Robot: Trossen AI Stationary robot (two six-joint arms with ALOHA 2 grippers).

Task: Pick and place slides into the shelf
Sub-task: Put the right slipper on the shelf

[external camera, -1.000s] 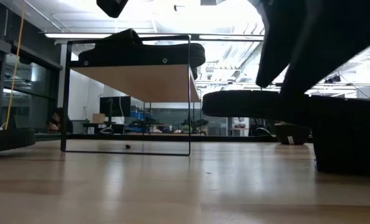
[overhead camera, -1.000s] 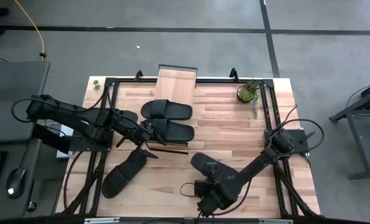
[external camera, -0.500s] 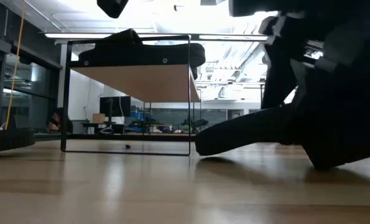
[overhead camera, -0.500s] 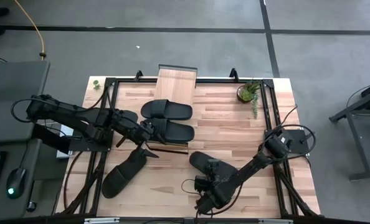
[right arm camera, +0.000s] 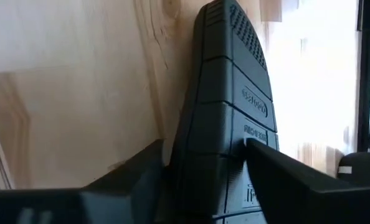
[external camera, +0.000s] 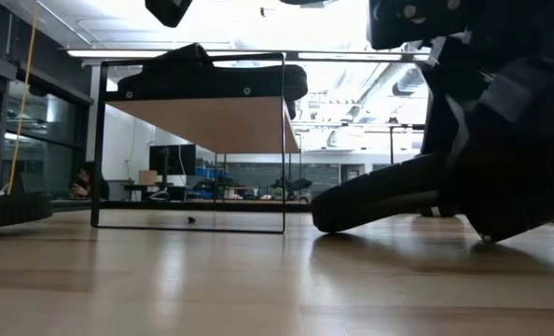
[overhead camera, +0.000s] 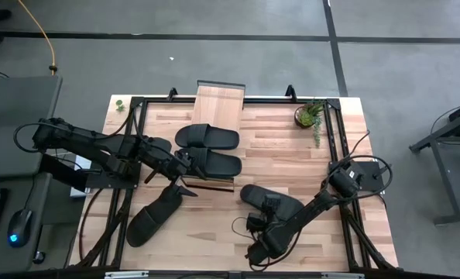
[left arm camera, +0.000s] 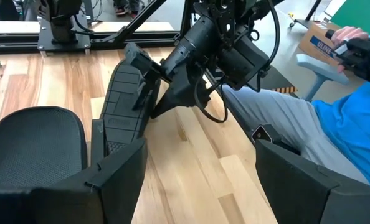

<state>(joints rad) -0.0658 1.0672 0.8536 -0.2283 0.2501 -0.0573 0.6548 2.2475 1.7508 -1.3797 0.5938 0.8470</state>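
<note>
Two black slides [overhead camera: 208, 149] lie side by side on the shelf [overhead camera: 218, 99], a light-wood plank on a black frame [external camera: 202, 117]. Another slide [overhead camera: 151, 217] lies flat on the table at the near left. My right gripper [right arm camera: 203, 146] is shut on a further slide [overhead camera: 265, 200] at the near right. My left gripper [left arm camera: 203, 186] hangs open beside the shelf's near end [overhead camera: 186, 186], holding nothing. My right gripper pinches the slide near its middle between its two fingers, slanting down from the near side. The tread underside [left arm camera: 124, 99] faces my left arm. The slide is tilted: one end [external camera: 338, 215] rests on the table and the other end is raised.
A potted plant [overhead camera: 309, 116] stands at the far right corner. Black frame rails [overhead camera: 334, 139] run along the table's sides. A person in blue [left arm camera: 353, 118] sits beyond the near edge. Bare wood lies between the shelf and the plant.
My right gripper has sunk and tipped more steeply downward. Its slide, which hung about level and clear of the table, now has one end on the wood, and that end has slid a little toward the right edge.
</note>
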